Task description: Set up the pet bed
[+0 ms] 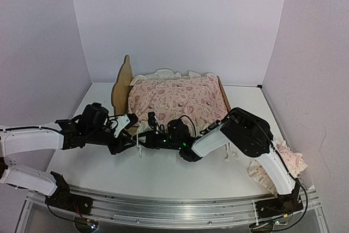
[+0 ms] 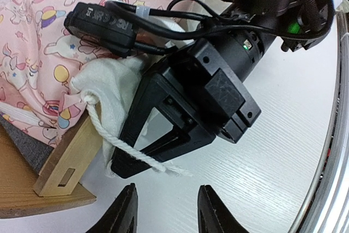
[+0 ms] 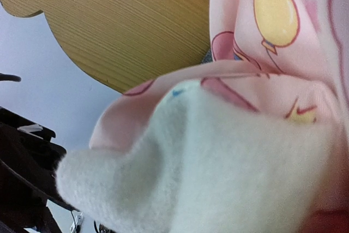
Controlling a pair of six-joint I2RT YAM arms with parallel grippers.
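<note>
— Where do the jaws sit against the pet bed (image 1: 121, 84)?

— The left gripper (image 2: 166, 214) hangs just off the near corner of the bed at its headboard end; its fingers stand apart with nothing between them, only bare table (image 1: 163, 175) beneath.

— And the other one?

— The right gripper (image 2: 121, 161) is at that same corner, touching the bedding; its jaws look clamped on the cream edge of the cover (image 1: 177, 99), where a white cord (image 2: 117, 145) dangles; its wrist view is all bunched cloth, with the wooden headboard (image 3: 136, 20) behind.

— How are the arms set?

— The left arm comes in low from the bed's left, forearm nearly level, wrist aimed at the corner; the right arm climbs from its base off the bed's near right, folds at a high elbow, then stretches leftward along the bed's near side; the two grippers are just beside each other.

— The bed itself?

— Towards the back of the table, headboard upright at its left end; the pink cover is heaped over it; a small ruffled pillow (image 1: 286, 162) lies well off the bed's right, beside the right arm.
</note>
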